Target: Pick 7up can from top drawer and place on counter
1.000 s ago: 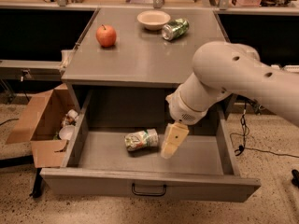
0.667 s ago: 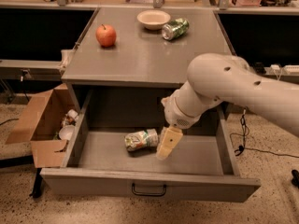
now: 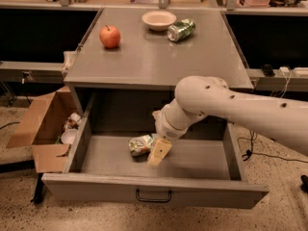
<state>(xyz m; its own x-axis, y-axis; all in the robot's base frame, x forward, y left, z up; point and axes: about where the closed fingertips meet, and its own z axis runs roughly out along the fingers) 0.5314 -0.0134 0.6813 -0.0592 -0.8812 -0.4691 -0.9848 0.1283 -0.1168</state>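
Whitish-green 7up can (image 3: 140, 145) lies sideways near top drawer (image 3: 154, 190) rear edge, axis left-right, just left of end effector (image 3: 159, 152); grip state cannot be told.

The gripper (image 3: 159, 153), low in the drawer (image 3: 154, 190) just right of the 7up can (image 3: 139, 145), hides the can's right end. The arm (image 3: 231, 105) is cut off by the right edge and covers part of the drawer's far wall. Clutter in the box (image 3: 33, 124) at left is too small to tell.
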